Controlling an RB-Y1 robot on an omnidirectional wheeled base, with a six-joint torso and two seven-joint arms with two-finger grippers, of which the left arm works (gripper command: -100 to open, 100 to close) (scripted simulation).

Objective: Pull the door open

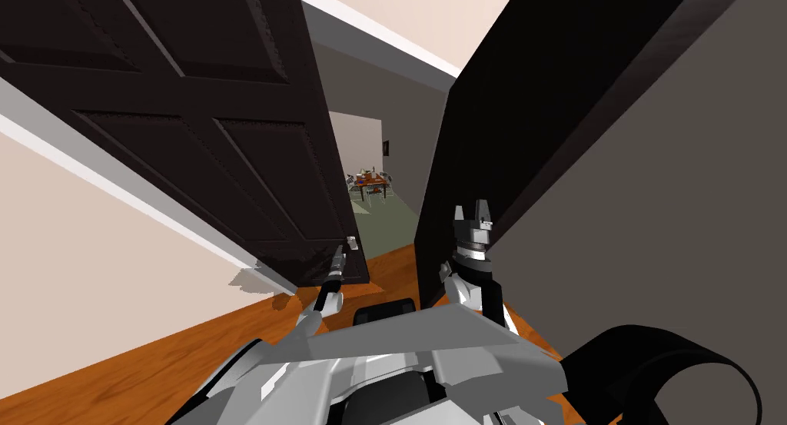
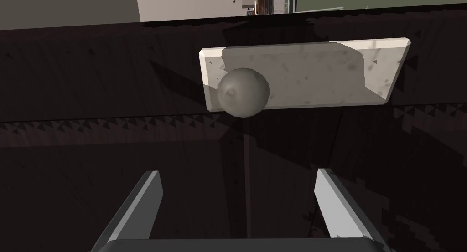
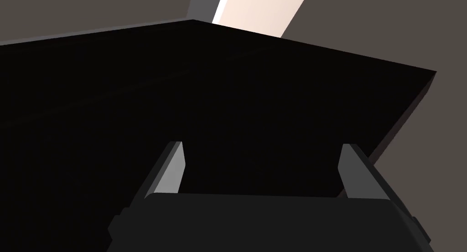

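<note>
- The dark panelled door [image 1: 192, 136] is standing ajar. A cream wall [image 1: 92, 236] is running close behind the door on its left, so the leaf is probably running short of swing room on that side.
- The left gripper [image 2: 237, 172] is hovering in front of the door's face with its fingers spread wide and holding nothing. The round grey knob [image 2: 242, 92] is sitting ahead of the fingertips, roughly centred between them and not touching.
- A likely failure: the thin blades are closing on a ball shape, so they could slide off once the pull starts. Nudging forward instead would be pushing the door the wrong way.
- The pale backplate [image 2: 319, 71] is lying behind the knob and reaching toward the door's free edge. A fingertip catching its raised rim could be knocking the grasp askew.
- Past the door's free edge a gap is opening onto a passage, with a cluttered table [image 1: 371, 184] far beyond.
- The right gripper [image 1: 475, 213] is hanging right of the door, across the gap, wide and empty, close to a flat dark panel [image 1: 538, 97]. Any turn of the body risks scraping it there.
</note>
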